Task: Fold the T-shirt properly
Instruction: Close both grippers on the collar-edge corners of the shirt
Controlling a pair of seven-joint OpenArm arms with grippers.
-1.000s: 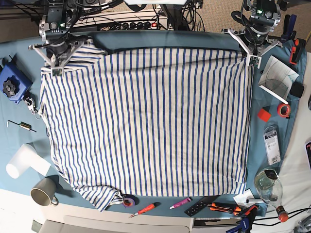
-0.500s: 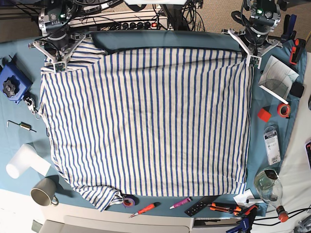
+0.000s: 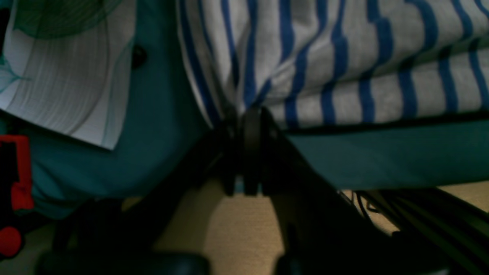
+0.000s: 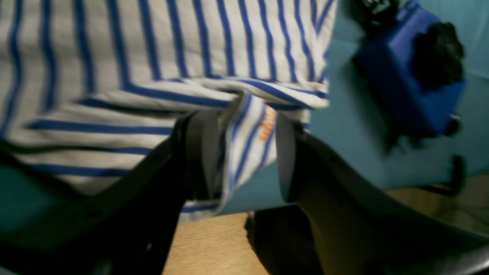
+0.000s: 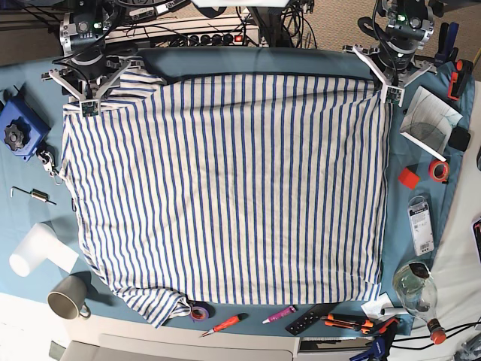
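Note:
The T-shirt [image 5: 225, 188], white with blue stripes, lies spread flat over most of the teal table [image 5: 255, 62]. My left gripper [image 5: 391, 94] is at its far right corner. In the left wrist view the jaws are shut [image 3: 248, 118] on a bunched bit of the T-shirt [image 3: 324, 57]. My right gripper [image 5: 89, 107] is at the far left corner. In the right wrist view it stands open [image 4: 242, 152], and a loose fold of the T-shirt [image 4: 248, 126] with orange trim hangs between the fingers [image 4: 200, 152].
A blue box [image 5: 19, 128] sits left of the shirt, with a white roll [image 5: 30, 252] and a mug [image 5: 68, 301] nearer the front. Papers [image 5: 428, 113], red tape [image 5: 439, 170] and a glass bottle [image 5: 417, 289] line the right side. Screwdrivers and a tape roll [image 5: 198, 310] lie along the front edge.
My right gripper has opened and let go of the shirt's far left corner, shifting slightly back. The left gripper has kept its grip and has not moved.

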